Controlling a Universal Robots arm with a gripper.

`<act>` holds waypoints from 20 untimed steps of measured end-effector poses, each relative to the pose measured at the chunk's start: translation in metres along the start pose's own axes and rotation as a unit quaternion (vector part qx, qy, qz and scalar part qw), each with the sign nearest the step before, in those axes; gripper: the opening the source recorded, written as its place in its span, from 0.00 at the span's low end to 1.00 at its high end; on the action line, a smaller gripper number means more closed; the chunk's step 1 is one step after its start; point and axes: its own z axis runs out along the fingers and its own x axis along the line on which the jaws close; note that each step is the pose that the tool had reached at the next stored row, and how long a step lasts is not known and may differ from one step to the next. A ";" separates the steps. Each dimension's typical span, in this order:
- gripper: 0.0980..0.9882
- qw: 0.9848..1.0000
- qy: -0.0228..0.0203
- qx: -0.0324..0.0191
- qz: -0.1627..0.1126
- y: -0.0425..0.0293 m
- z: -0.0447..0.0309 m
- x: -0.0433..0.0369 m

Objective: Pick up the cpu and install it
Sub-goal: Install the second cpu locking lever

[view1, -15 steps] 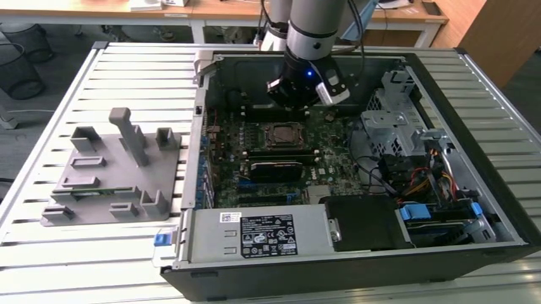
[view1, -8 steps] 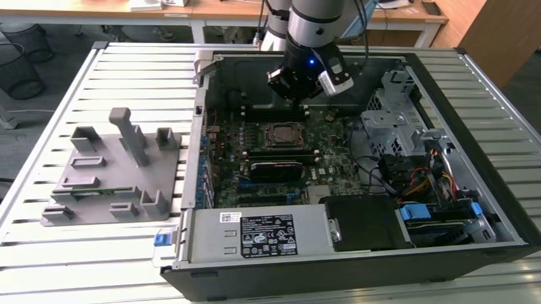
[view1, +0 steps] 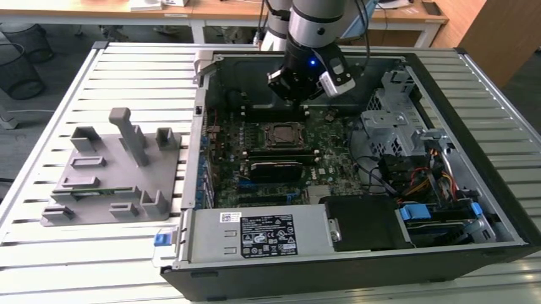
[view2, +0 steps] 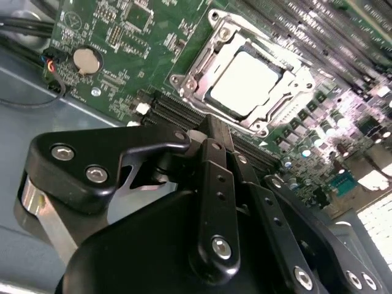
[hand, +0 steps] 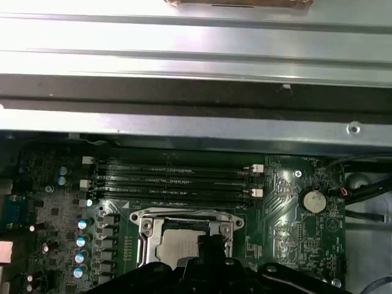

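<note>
**The chip lies in its socket, the claw hangs above it**

In both wrist views the nearest thing is the black claw [view2: 211,131], made of matt plastic links with round silver screws. Its two fingers [view2: 214,184] are pressed together at the tip and hold nothing.

Just beyond the tip lies the cpu [view2: 248,82], a small flat square chip with a pale, smooth, silvery metal top. It sits inside the shiny metal socket frame [view2: 202,58] on the green motherboard [view2: 116,30]; in the first wrist view the chip [hand: 179,248] is partly covered by the claw. The claw does not touch it.

Near the socket, the first wrist view shows four long black memory slots [hand: 171,180] with white clips, one round silver coin battery [hand: 313,200], and a row of small blue-topped cylinders [hand: 81,240].

In the exterior view the claw [view1: 296,95] hovers over the open black computer case [view1: 473,82], which stands on a table [view1: 127,69] of pale ribbed metal slats. On the exterior view's left stands one grey plastic holder [view1: 110,183] with upright posts.
</note>
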 end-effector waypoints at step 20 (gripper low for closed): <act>0.01 1.000 0.000 0.002 0.000 -0.0109 -0.0164 0.0007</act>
